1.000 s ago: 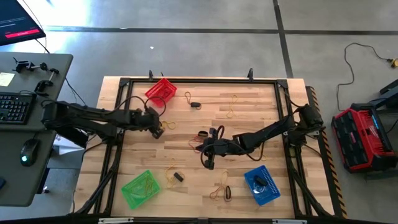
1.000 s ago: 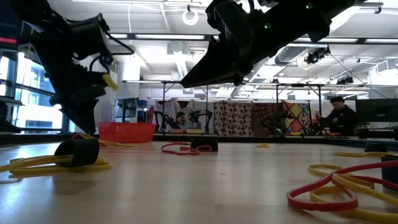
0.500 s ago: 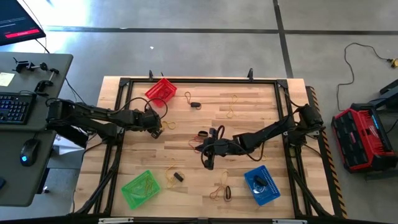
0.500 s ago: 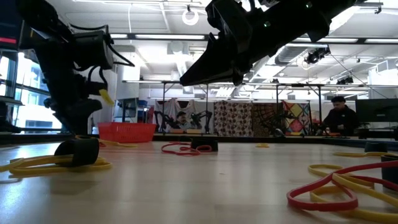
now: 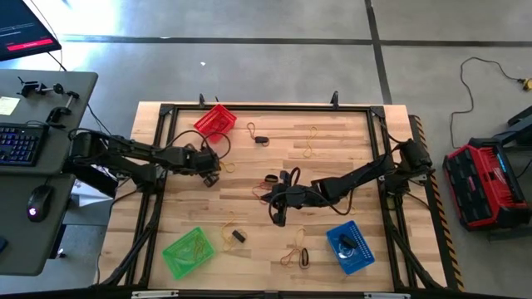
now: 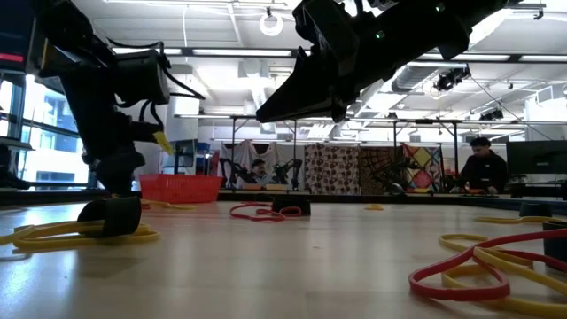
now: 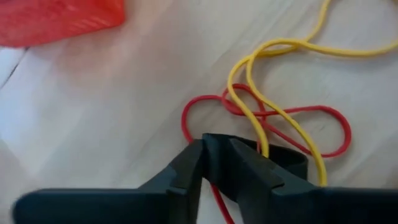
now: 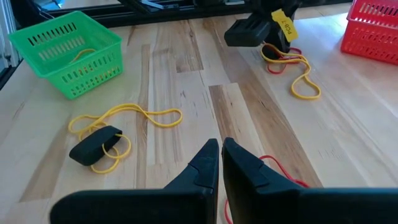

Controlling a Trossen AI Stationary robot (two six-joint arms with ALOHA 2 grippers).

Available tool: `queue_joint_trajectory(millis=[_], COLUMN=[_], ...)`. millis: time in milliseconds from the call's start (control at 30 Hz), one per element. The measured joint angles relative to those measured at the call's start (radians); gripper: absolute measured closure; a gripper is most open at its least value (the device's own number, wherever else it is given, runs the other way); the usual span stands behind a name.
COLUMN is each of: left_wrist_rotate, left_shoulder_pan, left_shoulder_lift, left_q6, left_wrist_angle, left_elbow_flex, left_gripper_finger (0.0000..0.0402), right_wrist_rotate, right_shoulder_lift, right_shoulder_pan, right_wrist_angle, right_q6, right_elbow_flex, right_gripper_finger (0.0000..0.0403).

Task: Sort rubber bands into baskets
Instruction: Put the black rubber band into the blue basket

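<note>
My left gripper (image 7: 204,144) stands low over a tangle of bands near the red basket (image 5: 216,120), fingertips slightly apart at a red rubber band (image 7: 273,127) that a yellow band (image 7: 277,112) crosses. A thick dark piece (image 7: 289,163), maybe a black band, lies between the fingertips. My right gripper (image 8: 219,148) hangs shut above mid-table with nothing in it. The green basket (image 5: 187,252) holds yellow bands. The blue basket (image 5: 349,247) holds dark ones. More bands lie flat on the wood. My left gripper is closing its fingertips on the dark piece by the red band's looped edge (image 7: 191,132), coming steeply from above. The strand runs on beneath the fingers (image 7: 219,198). The band lies slack and flat on the table, under the yellow band.
A black band on a yellow one (image 8: 99,144) lies near the green basket (image 8: 65,53). Red and yellow bands (image 6: 469,266) lie close to the low camera. Black frame rails (image 5: 266,108) edge the table. A red and black machine (image 5: 486,187) stands off to the right.
My left gripper has come down toward the bands beside the red basket and rolled a little about its pointing line. My right arm has kept still.
</note>
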Motion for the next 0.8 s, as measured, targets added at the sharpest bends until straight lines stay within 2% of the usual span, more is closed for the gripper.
queue_joint_trajectory(millis=[100,167,467,800], left_wrist_rotate=[-0.005,-0.010,-0.064,-0.230], left_shoulder_pan=[-0.013,-0.020,-0.031,-0.071], left_shoulder_lift=[-0.027,-0.055,-0.225,-0.332], left_q6=[0.047,0.066,0.044,0.018], left_wrist_angle=[-0.004,-0.016,-0.091,-0.091], left_elbow_flex=[-0.003,-0.003,-0.005,-0.004], left_gripper_finger=[0.0380,0.0394,0.0398,0.0398], right_wrist_rotate=[0.000,0.000,0.000,0.000], right_shoulder_lift=[0.000,0.000,0.000,0.000], right_shoulder_pan=[0.000,0.000,0.000,0.000], right_wrist_angle=[0.000,0.000,0.007,0.012], right_q6=[0.000,0.000,0.000,0.002], right_elbow_flex=[0.000,0.000,0.000,0.000], right_gripper_finger=[0.0392,0.0392,0.0392,0.0392])
